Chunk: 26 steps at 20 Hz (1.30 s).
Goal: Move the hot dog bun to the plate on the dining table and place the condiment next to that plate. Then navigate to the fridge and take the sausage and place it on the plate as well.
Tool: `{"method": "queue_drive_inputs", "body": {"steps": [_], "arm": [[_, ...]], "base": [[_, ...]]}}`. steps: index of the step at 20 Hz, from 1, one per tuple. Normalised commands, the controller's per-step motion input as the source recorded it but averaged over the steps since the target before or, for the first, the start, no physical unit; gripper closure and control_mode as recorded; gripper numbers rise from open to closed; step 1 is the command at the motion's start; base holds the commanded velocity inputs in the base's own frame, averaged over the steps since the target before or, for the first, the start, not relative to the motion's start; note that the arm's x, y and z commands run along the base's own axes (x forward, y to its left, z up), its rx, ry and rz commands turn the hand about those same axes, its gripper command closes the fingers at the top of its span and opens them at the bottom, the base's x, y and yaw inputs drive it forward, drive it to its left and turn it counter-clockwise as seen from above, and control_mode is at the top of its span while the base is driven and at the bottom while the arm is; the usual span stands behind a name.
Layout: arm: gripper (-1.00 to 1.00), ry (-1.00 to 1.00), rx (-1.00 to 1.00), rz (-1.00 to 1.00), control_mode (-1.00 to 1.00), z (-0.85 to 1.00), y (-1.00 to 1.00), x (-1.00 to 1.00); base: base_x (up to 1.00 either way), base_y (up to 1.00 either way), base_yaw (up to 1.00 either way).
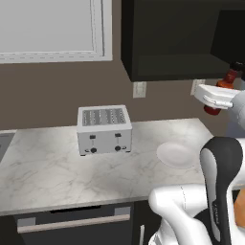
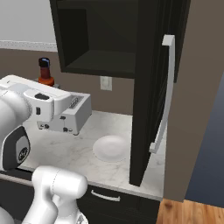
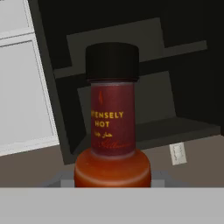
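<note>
Right in front of the hand camera stands the hot sauce bottle [image 3: 112, 127], upright, cap at twelve o'clock, its base tucked into the gripper [image 1: 214, 102], which looks clamped on it, though the fingers themselves are hidden. In the left base view it's carried high, and the plate [image 1: 176, 154] sits below at about seven o'clock on the counter [image 1: 57, 172]. Farther back, the toaster [image 1: 104, 129] at nine o'clock.

Sauce bottle [image 3: 112, 127] base cut off by grey band; fingers hidden behind it, grip unclear.
</note>
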Motion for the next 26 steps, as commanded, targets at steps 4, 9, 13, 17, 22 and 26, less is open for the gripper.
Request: {"method": "queue_drive_inputs", "body": {"steps": [4, 9, 13, 17, 22, 26], "arm": [[1.0, 0.0, -0.06, 0.25, -1.0, 0.29, 0.01, -0.63], [1.0, 0.03, -0.07, 0.24, -1.0, 0.09, 0.19, -0.19], [1.0, 0.0, 0.0, 0.0, 1.0, 0.0, 0.0, 0.0], [1.0, 0.0, 0.0, 0.0, 1.0, 0.0, 0.0, 0.0], [1.0, 0.0, 0.0, 0.0, 1.0, 0.0, 0.0, 0.0], [1.0, 0.0, 0.0, 0.0, 1.0, 0.0, 0.0, 0.0]], "base": [[0.0, 0.0, 0.0], [0.0, 0.0, 0.0], [-0.39, 0.37, 0.03], [-0.9, 0.55, 0.0], [-1.0, 0.69, -0.09], [-0.91, 0.75, -0.32]]}}
